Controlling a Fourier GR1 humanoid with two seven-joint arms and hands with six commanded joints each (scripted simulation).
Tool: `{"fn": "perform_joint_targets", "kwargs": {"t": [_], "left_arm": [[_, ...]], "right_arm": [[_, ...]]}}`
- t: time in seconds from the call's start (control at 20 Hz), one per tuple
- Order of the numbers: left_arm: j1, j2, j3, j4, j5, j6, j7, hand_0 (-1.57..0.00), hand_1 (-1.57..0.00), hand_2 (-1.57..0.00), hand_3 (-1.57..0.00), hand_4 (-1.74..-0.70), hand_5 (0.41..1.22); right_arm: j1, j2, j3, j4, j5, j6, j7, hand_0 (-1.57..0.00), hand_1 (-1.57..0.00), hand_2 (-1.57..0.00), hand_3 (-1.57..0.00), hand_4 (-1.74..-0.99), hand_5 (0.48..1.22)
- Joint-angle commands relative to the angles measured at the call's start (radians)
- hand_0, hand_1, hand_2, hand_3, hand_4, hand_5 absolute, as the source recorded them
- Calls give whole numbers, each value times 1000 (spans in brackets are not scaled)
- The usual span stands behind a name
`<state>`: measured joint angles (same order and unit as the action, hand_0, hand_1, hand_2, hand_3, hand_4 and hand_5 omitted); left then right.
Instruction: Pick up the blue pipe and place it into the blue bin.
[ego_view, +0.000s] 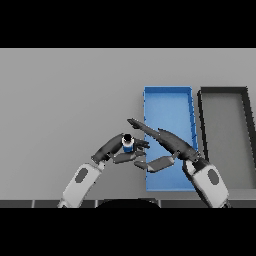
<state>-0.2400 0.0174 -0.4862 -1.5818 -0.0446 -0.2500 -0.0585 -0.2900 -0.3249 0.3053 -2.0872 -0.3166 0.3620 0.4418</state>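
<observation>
A short blue pipe (127, 145) with a dark open top stands upright just left of the blue bin (167, 100). My left hand (114, 148) has its fingers and thumb curled round the pipe. My right hand (167, 142) stretches over the bin's near left part with straight fingers pointing left and up, thumb low beside the pipe. The right hand hides part of the bin's floor.
A dark grey bin (226, 95) stands right of the blue bin, their long sides almost touching. Grey table (65, 100) spreads to the left and far side.
</observation>
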Motion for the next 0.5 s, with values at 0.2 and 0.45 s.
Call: {"fn": "perform_joint_targets", "kwargs": {"t": [0.2,0.45], "left_arm": [[11,-15,18,23,18,-46,14,-1571,-1571,-1571,-1571,-1469,1221],[23,-18,29,7,-23,-41,14,-1571,-1571,-1571,-1571,-1467,1221]], "right_arm": [[-142,40,50,71,18,22,48,-7,-16,-66,1,-1223,540],[-244,81,71,155,18,43,86,-34,-55,-110,-7,-1192,507]]}}
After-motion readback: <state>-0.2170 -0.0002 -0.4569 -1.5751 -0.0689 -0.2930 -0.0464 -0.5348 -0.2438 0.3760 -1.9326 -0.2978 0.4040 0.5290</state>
